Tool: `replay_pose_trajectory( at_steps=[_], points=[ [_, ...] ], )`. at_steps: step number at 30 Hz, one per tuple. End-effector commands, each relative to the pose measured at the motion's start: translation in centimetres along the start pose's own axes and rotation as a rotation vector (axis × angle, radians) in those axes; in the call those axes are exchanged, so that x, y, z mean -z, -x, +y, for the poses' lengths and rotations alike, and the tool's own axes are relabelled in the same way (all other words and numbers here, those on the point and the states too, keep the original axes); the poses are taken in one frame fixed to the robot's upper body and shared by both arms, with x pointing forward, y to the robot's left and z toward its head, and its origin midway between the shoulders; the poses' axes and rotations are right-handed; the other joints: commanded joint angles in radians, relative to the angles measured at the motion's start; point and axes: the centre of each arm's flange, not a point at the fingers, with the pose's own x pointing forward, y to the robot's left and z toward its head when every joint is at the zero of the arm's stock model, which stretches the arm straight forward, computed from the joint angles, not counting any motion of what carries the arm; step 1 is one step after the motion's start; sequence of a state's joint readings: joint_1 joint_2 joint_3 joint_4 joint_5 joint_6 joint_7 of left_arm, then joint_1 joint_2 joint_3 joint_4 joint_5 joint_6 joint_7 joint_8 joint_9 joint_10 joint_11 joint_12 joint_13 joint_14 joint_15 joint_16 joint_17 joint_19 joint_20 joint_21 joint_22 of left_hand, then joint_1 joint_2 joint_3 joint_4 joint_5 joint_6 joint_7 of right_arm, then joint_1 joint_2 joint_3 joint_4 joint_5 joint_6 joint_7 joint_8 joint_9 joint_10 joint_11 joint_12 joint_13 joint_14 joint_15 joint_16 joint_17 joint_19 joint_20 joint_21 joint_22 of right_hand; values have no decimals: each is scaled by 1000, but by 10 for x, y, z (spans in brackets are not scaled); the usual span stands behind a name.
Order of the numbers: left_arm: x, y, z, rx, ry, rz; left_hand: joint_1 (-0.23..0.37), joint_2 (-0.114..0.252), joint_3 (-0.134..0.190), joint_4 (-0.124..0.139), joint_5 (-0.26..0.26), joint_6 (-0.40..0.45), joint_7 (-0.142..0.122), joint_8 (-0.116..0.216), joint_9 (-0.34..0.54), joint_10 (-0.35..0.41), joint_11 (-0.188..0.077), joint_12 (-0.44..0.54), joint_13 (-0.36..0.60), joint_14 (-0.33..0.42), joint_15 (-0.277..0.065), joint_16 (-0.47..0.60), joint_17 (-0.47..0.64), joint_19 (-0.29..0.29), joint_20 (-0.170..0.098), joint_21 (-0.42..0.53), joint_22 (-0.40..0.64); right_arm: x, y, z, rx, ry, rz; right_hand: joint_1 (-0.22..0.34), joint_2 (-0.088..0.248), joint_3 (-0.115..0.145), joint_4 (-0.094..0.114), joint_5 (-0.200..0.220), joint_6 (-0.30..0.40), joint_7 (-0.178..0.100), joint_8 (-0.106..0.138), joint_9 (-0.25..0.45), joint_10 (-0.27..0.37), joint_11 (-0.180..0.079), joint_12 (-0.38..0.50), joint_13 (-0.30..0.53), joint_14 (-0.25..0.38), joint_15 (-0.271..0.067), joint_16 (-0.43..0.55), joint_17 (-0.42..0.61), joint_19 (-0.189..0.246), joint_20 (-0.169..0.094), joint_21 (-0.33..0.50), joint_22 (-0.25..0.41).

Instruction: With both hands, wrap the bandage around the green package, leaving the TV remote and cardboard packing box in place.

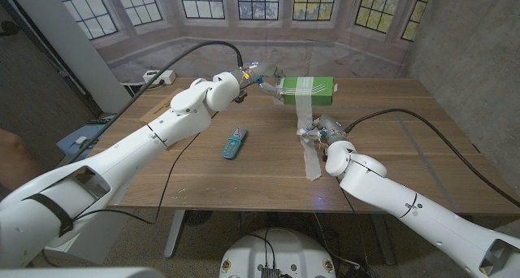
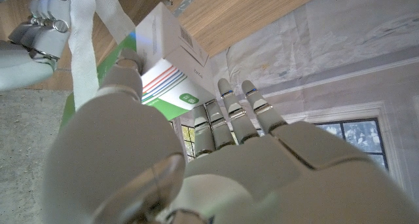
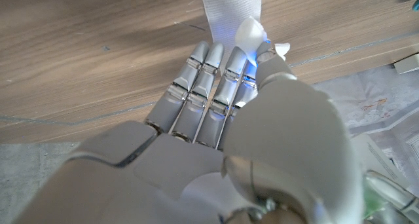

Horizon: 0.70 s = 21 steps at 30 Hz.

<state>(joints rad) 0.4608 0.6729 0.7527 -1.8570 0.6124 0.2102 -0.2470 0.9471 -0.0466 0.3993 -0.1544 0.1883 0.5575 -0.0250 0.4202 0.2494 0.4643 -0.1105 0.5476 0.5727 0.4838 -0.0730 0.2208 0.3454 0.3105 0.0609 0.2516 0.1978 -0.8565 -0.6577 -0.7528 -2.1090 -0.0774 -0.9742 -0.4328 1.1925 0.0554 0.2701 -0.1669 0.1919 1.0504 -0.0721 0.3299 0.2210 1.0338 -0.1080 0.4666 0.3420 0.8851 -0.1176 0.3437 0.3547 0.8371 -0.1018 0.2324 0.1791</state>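
Observation:
My left hand (image 1: 258, 80) grips one end of the green package (image 1: 307, 87) and holds it over the far middle of the table. In the left wrist view the left hand (image 2: 196, 152) clasps the green and white package (image 2: 167, 63). A white bandage (image 1: 302, 114) is looped over the package and runs down to my right hand (image 1: 322, 133), which pinches it just above the table. Its loose tail (image 1: 312, 166) lies on the wood toward the front edge. The right wrist view shows the right hand (image 3: 222, 99) with its thumb pressing the bandage (image 3: 229, 4) against the fingers.
A teal TV remote (image 1: 234, 142) lies on the table left of the bandage. A flat cardboard box (image 1: 153, 110) sits at the table's far left edge. A white power strip (image 1: 151, 77) lies behind it. Cables trail from both arms.

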Motion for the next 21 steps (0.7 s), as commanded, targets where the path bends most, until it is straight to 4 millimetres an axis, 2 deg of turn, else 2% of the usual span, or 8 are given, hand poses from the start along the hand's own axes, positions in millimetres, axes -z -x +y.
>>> replay_pose_trajectory(
  at_steps=[1, 21],
  points=[
    [2, 5, -8, 35, 19, -3, -7, 66, 2, 8, 5, 58, 17, 113, 1, 4, 3, 3, 4, 2, 3, -4, 5, 0, 1, -2, 4, 9, -15, -5, 1, 0, 19, 15, 0, -1, 2, 4, 9, -12, 4, 5, 2, -6, 4, 1, 6, -113, -1, 2, 8, -18, 6, 4],
    [-10, 4, -10, 44, 24, -32, -9, 70, -1, 7, 5, 58, 19, 115, 4, 5, 2, 3, 5, 2, 7, -1, 9, -1, 1, -2, 4, 21, -29, -4, 28, -31, 36, 20, 0, -4, 2, 3, 10, -16, 2, 6, 4, -7, 4, 3, 7, -116, -3, 5, 7, -22, 5, 5]
  ],
)
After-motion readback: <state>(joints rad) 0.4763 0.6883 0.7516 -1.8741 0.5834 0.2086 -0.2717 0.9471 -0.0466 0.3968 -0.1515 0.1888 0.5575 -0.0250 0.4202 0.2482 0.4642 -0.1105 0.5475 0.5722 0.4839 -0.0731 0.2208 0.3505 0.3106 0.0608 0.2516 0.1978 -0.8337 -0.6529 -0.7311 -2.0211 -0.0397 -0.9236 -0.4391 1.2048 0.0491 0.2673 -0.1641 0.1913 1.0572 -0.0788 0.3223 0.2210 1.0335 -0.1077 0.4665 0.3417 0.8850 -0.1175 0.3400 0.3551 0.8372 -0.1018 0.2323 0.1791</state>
